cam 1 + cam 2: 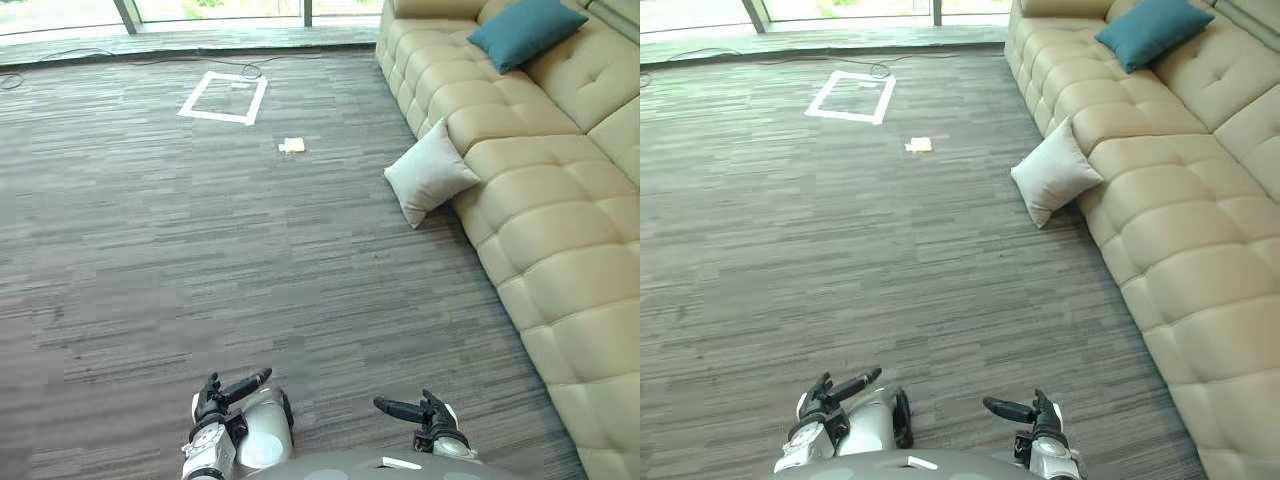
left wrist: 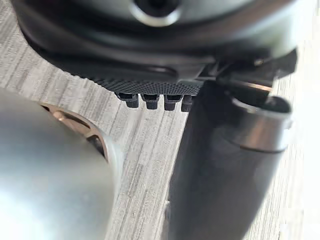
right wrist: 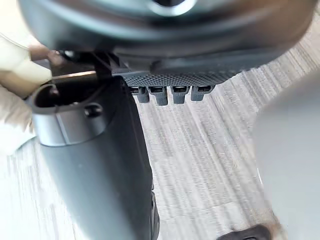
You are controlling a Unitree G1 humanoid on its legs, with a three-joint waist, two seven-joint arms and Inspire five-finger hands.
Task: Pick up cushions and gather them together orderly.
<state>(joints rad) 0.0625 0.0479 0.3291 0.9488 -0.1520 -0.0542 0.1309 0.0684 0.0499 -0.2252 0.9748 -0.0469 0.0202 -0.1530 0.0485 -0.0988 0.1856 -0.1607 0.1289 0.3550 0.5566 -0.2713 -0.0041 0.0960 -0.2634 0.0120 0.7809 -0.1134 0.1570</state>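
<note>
Fingers of left hand (image 1: 212,400) and right hand (image 1: 432,414) are held straight, nothing gripped, both low over the floor (image 1: 200,260). White cushion (image 1: 430,178) is propped on the floor against the sofa (image 1: 560,230); teal cushion (image 1: 525,30) is up on the seat, well apart. Approach step is judged in hand: white cushion is to be reached, gripped and set beside the teal one.

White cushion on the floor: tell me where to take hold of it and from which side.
Probably grip the white cushion by its top corner, coming from the open carpet side. It stands tilted, back leaning on the sofa front, so that corner is free and the sofa blocks the far side.
</note>
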